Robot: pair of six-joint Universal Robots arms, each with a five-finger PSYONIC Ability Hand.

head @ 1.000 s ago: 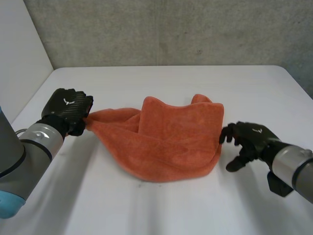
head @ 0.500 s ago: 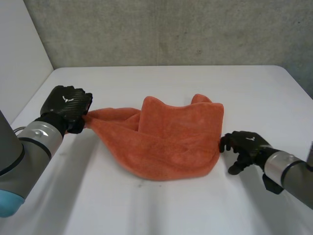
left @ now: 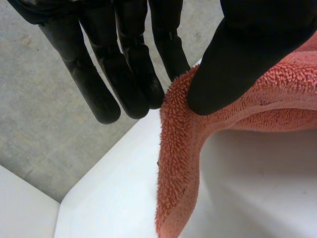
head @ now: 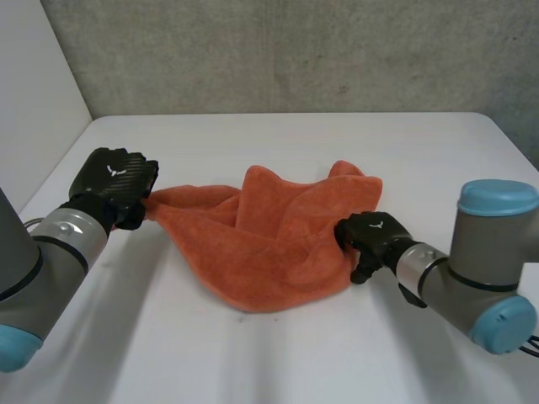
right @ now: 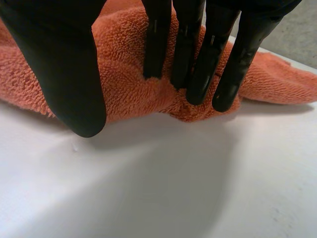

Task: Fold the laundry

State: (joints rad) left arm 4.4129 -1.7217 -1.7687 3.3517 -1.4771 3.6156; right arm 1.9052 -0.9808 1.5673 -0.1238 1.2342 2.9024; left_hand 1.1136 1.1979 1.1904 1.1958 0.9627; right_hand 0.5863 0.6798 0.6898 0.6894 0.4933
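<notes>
An orange terry towel (head: 278, 244) lies crumpled and partly folded in the middle of the white table (head: 295, 135). My left hand (head: 114, 181) is at the towel's left corner, shut on it. In the left wrist view the thumb (left: 237, 64) pinches the towel's edge (left: 178, 173) against the fingers (left: 124, 74). My right hand (head: 370, 236) is at the towel's right edge. In the right wrist view its straight fingers (right: 193, 59) rest on the bunched edge of the towel (right: 124, 84), while the thumb (right: 69, 74) hangs apart over the table in front of the cloth.
A grey concrete wall runs behind the table's far edge. A white panel stands at the far left. Bare table surface lies in front of the towel (head: 253, 362) and behind it.
My right hand has moved left onto the towel's right edge and pushed it inward, bunching the cloth. The left hand has stayed at the left corner.
</notes>
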